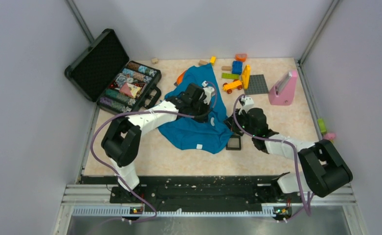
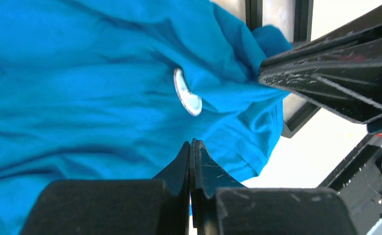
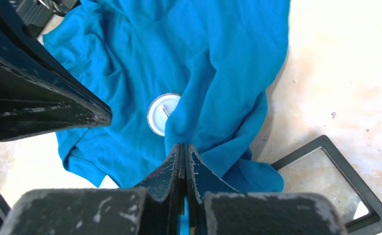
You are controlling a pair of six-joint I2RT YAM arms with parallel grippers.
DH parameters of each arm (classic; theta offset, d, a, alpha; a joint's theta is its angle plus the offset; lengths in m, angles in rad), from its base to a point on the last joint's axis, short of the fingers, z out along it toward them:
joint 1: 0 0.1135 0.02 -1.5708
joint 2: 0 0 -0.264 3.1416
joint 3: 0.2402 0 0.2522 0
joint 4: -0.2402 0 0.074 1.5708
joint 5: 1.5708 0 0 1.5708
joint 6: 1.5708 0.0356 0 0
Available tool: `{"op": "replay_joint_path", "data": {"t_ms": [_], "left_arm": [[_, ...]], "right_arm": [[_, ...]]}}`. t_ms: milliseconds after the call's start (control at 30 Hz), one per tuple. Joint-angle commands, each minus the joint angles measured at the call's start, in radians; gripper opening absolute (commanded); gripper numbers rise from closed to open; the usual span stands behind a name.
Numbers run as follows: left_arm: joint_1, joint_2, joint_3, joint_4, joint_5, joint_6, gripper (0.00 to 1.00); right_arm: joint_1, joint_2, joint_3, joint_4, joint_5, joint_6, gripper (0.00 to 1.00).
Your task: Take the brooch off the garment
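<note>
The blue garment (image 1: 193,129) lies crumpled in the middle of the table. The brooch (image 3: 158,113) is a small pale round disc pinned on it, partly covered by a raised fold; it also shows edge-on as the brooch (image 2: 186,93) in the left wrist view. My right gripper (image 3: 183,145) is shut, with that fold of the garment (image 3: 213,88) pinched at its tips just right of the brooch. On the other side of the brooch my left gripper (image 2: 192,143) is shut, its tips above the garment (image 2: 81,88), with no cloth visibly between them.
A small black square frame (image 1: 233,142) lies just off the garment's near right corner. An open black case (image 1: 115,73) stands at the back left. Toy blocks (image 1: 235,73), a grey plate (image 1: 256,84) and a pink stand (image 1: 282,89) sit at the back right.
</note>
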Motion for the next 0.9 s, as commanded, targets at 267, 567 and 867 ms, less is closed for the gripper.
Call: {"op": "replay_joint_path", "data": {"t_ms": [267,567,867], "left_arm": [[0.002,-0.101,-0.26,0.397,0.073,-0.292,0.56],[0.003,-0.097,-0.403,0.756,0.065,-0.432,0.47],[0.011,-0.029,-0.372,0.767,0.011,-0.454,0.43]], "right_arm": [[-0.006,-0.058,0.0,0.077,-0.047,-0.019,0.0],[-0.005,-0.06,-0.01,0.087,-0.039,-0.014,0.0],[-0.006,-0.054,-0.008,0.087,-0.041,-0.011,0.0]]}}
